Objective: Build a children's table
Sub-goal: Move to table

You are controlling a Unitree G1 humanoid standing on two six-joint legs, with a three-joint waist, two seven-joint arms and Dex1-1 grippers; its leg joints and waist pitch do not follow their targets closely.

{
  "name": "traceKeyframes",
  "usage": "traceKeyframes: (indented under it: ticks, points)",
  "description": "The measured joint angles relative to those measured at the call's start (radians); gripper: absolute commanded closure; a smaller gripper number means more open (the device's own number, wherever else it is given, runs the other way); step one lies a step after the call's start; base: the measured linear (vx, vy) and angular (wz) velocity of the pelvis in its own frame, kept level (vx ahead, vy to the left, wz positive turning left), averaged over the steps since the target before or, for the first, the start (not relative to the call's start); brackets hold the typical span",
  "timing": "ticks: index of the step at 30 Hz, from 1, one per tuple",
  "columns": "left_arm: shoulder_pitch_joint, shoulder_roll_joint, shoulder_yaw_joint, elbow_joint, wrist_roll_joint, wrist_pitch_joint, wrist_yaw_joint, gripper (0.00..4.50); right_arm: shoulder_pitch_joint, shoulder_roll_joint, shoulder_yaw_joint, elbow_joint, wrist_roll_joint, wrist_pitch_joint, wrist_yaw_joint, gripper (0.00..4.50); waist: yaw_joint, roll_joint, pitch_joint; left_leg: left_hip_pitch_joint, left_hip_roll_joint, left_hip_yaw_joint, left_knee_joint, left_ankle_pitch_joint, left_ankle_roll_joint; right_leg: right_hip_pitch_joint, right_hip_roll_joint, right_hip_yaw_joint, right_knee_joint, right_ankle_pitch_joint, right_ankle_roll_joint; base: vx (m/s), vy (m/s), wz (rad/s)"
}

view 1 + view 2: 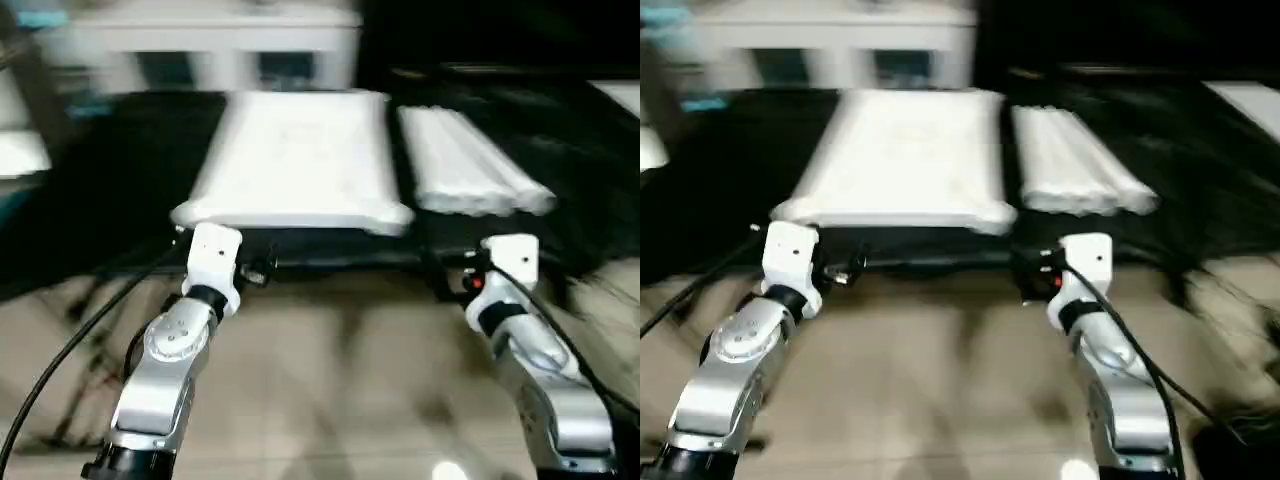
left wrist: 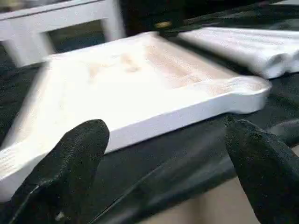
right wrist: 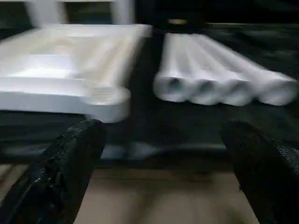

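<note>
Table top [image 1: 295, 160] lies flat on a black-covered worktop [image 1: 120, 200], underside up, shallow ribbed tray facing the ceiling; ribbing faint in the blur. Rounded corner sockets [image 3: 106, 95] bulge at the near corners.

Four white tube legs [image 1: 465, 165] lie side by side just to the right of the top, not touching it, running away from the robot. Open round ends [image 3: 175, 86] face the right pincer.

White cabinet [image 1: 200, 45] stands beyond the top, at the back.

Left pincer [image 2: 163, 163]: fingers [image 2: 70, 163] well apart, empty, short of the top's near edge, aimed toward its left part. Right pincer [image 3: 166, 158]: fingers [image 3: 261, 163] well apart, empty, short of the worktop edge, facing the gap between the top's near right corner and the leg ends.

Stage, as I judge it: nothing assembled yet, no leg seated in any socket.

Handling, judged:
- Legs look like hollow, light, stiff plastic. Smooth and round, so likely to roll and slip. Grip across the tube partway along, away from the tapered end.
- Top looks rigid and light, but too wide for one pincer across. The rim wall or a corner socket offers the only bite.
- The top may slide on the black cover when a leg is pushed in; it may need bracing.
</note>
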Motion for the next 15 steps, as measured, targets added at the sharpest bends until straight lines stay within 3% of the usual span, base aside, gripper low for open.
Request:
traceKeyframes:
  ticks: [1,3,4,5,6,7,8,9,10,11,12,13,14,15]
  points:
    - [-0.002,-0.001,-0.005,-0.002,0.000,0.000,-0.001,0.00,0.000,-0.007,-0.005,-0.002,0.000,0.000,0.000,0.04,0.000,0.002,-0.002,-0.009,-0.001,-0.018,0.008,-0.005,0.008,0.001,0.007,0.001,-0.003,-0.001,-0.003,0.151,-0.014,-0.33]
    - [-0.006,-0.003,-0.014,-0.020,0.000,0.000,-0.002,0.00,-0.002,-0.019,-0.011,-0.010,0.000,0.000,0.002,0.04,0.020,0.011,-0.006,-0.054,-0.002,-0.058,0.033,-0.010,0.026,0.001,0.025,-0.006,-0.012,-0.009,-0.009,0.154,-0.010,-0.05]
    - [-0.005,-0.001,-0.012,-0.027,0.000,0.000,-0.001,0.00,-0.008,-0.019,-0.010,-0.013,0.001,0.000,0.004,0.04,0.030,0.018,-0.011,-0.069,0.000,-0.069,0.042,-0.009,0.026,0.002,0.033,-0.010,-0.015,-0.011,-0.011,0.126,0.016,0.00]
    - [-0.005,0.005,0.000,-0.040,0.000,0.002,0.002,0.00,-0.019,-0.010,-0.007,-0.028,0.008,0.000,0.009,0.04,0.031,0.020,-0.012,-0.067,0.004,-0.082,0.047,-0.012,0.023,-0.003,0.033,-0.018,-0.006,-0.018,-0.020,0.163,-0.003,-0.02]
    - [-0.005,0.006,0.012,-0.048,0.000,0.002,0.005,0.00,-0.035,-0.004,0.003,-0.042,0.014,0.000,0.015,0.04,0.026,0.020,-0.012,-0.068,-0.004,-0.087,0.044,-0.014,0.024,-0.010,0.020,-0.037,0.012,-0.029,-0.037,0.163,-0.003,-0.02]
    - [-0.005,0.007,0.021,-0.053,-0.001,0.006,0.005,0.00,-0.052,-0.001,0.012,-0.056,0.020,0.001,0.021,0.04,0.021,0.016,-0.014,-0.063,-0.014,-0.089,0.042,-0.021,0.036,-0.039,-0.002,-0.058,0.052,-0.041,-0.052,0.182,-0.026,0.10]
    - [-0.005,0.011,0.032,-0.061,-0.001,0.009,0.007,0.00,-0.063,-0.001,0.014,-0.076,0.023,0.001,0.022,0.04,0.018,0.009,-0.015,-0.054,-0.028,-0.089,0.043,-0.030,0.043,-0.062,-0.023,-0.066,0.101,-0.047,-0.047,0.131,-0.016,0.14]
    - [-0.006,0.010,0.037,-0.075,-0.003,0.014,0.010,0.00,-0.066,-0.006,0.011,-0.088,0.024,0.002,0.022,0.04,0.017,-0.003,-0.017,-0.048,-0.041,-0.086,0.044,-0.037,0.046,-0.075,-0.041,-0.060,0.099,-0.047,-0.044,0.131,-0.016,0.14]
    - [-0.012,0.006,0.039,-0.090,-0.007,0.016,0.015,0.00,-0.069,-0.014,0.005,-0.094,0.025,0.003,0.022,0.04,0.017,-0.022,-0.015,-0.049,-0.055,-0.079,0.057,-0.049,0.050,-0.071,-0.058,-0.050,0.083,-0.051,0.009,0.107,-0.021,0.12]
    - [-0.018,-0.014,0.038,-0.094,-0.011,0.022,0.018,0.00,-0.067,-0.026,-0.008,-0.089,0.027,0.013,0.022,0.04,0.026,-0.021,-0.008,-0.058,-0.054,-0.078,0.087,-0.067,0.119,-0.052,-0.046,-0.040,0.081,-0.065,0.002,0.094,-0.015,0.24]
    - [-0.019,-0.028,0.018,-0.096,-0.016,0.025,0.017,0.00,-0.065,-0.032,-0.018,-0.085,0.027,0.019,0.021,0.04,0.033,-0.021,-0.008,-0.066,-0.055,-0.076,0.114,-0.060,0.167,-0.041,-0.041,-0.035,0.069,-0.065,0.001,0.094,-0.015,0.24]
    - [-0.019,-0.033,0.002,-0.099,-0.019,0.028,0.016,0.00,-0.065,-0.037,-0.029,-0.085,0.027,0.020,0.021,0.04,0.043,-0.021,-0.007,-0.085,-0.053,-0.079,0.143,-0.057,0.164,-0.024,-0.032,-0.033,0.052,-0.063,-0.002,0.101,-0.023,0.19]
    - [-0.020,-0.032,0.002,-0.103,-0.019,0.029,0.017,0.00,-0.067,-0.037,-0.031,-0.087,0.028,0.020,0.022,0.04,0.053,-0.014,-0.007,-0.104,-0.053,-0.081,0.155,-0.042,0.139,0.000,-0.026,-0.037,0.037,-0.063,-0.003,0.116,-0.004,0.03]
    - [-0.021,-0.029,0.006,-0.110,-0.019,0.029,0.017,0.00,-0.069,-0.037,-0.028,-0.089,0.029,0.020,0.022,0.04,0.060,-0.003,-0.007,-0.118,-0.043,-0.083,0.127,-0.027,0.115,0.017,-0.014,-0.045,0.024,-0.064,-0.004,0.116,-0.004,0.03]
